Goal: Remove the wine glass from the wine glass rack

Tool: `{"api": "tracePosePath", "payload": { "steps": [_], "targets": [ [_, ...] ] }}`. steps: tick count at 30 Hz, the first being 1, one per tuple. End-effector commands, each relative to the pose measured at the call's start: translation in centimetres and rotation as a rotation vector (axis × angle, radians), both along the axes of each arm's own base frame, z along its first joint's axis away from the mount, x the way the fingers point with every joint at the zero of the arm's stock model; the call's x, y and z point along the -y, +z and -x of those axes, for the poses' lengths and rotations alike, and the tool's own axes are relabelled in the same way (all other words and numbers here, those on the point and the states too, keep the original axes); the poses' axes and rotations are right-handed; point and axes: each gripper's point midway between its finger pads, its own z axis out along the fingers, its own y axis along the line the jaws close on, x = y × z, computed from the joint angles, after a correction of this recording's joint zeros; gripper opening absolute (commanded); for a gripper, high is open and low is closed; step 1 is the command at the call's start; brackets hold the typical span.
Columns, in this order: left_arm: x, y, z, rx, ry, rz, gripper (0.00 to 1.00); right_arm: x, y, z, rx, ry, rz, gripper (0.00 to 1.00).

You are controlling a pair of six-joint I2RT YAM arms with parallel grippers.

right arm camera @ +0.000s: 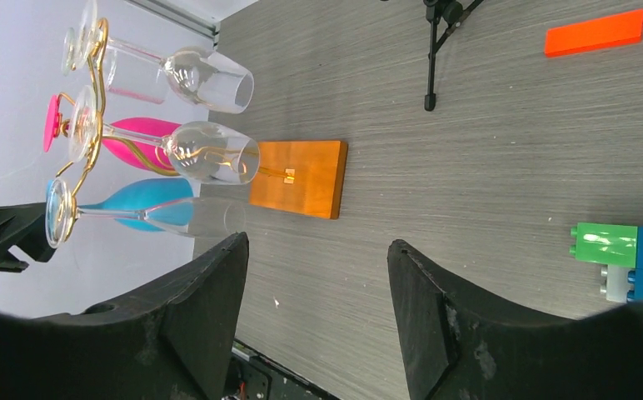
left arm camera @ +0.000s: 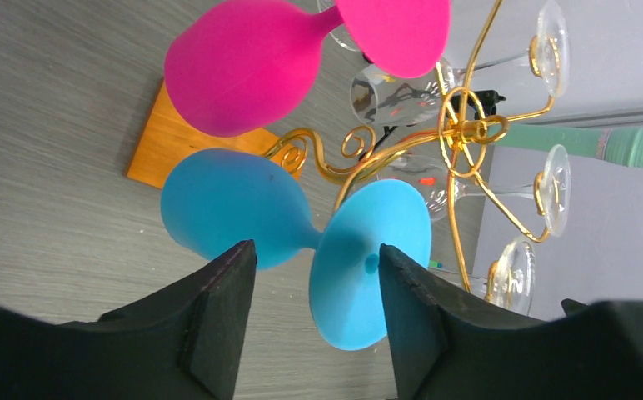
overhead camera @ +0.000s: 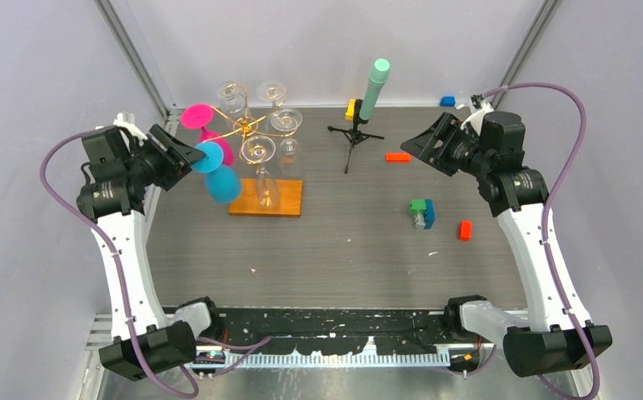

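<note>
Approach stage: left gripper (left arm camera: 316, 248), jaws wide, sits either side of the foot of the blue wine glass (left arm camera: 226, 218), which hangs upside down from the wine glass rack (left arm camera: 461, 129). Next, I'd say: pinch the foot, then slide it out along the scroll. Right gripper (right arm camera: 318, 242), also wide, sits well off the rack.

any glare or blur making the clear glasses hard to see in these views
Top external: even light, soft shadows, clear glasses faint against the pale wall. Left wrist: blue glass sharp, clear bowls carry orange reflections. Right wrist: lowest clear glass nearly melts into the blue one behind.
</note>
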Motion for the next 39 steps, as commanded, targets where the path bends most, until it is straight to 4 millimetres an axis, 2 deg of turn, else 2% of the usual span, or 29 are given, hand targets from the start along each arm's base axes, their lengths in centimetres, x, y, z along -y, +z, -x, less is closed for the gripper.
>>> {"api": "tracePosePath", "payload": {
  "steps": [1, 4, 10, 13, 20, 27, 34, 39],
  "targets": [
    [0.2, 0.8, -0.6, 0.036, 0.012, 0.054, 0.54, 0.2, 1.4, -0.4, 0.061, -0.008, 0.023, 0.67],
    [0.2, 1.2, -0.7, 0.043, 0.017, 0.062, 0.45, 0.3, 1.4, -0.4, 0.062, -0.011, 0.027, 0.67],
    [0.0, 2.3, -0.4, 0.075, 0.019, 0.023, 0.36, 1.5, 0.8, -0.7, 0.065, -0.059, 0.094, 0.67],
    [0.1, 2.5, -0.4, 0.079, 0.010, 0.026, 0.20, 1.7, 0.8, -0.8, 0.064, -0.069, 0.101, 0.67],
    [0.3, 3.9, -0.3, 0.104, 0.009, 0.035, 0.01, 1.7, 0.5, -0.9, 0.057, -0.072, 0.099, 0.66],
    [1.2, 5.9, -1.5, 0.172, -0.018, 0.155, 0.00, 1.6, 0.4, -0.9, 0.059, -0.063, 0.098, 0.63],
    [1.2, 7.3, -2.0, 0.205, -0.006, 0.253, 0.00, 1.9, 0.3, -0.9, 0.059, -0.079, 0.106, 0.63],
    [0.5, 7.1, -2.5, 0.209, 0.024, 0.260, 0.00, 1.9, 0.1, -1.0, 0.055, -0.082, 0.107, 0.63]
  ]
}}
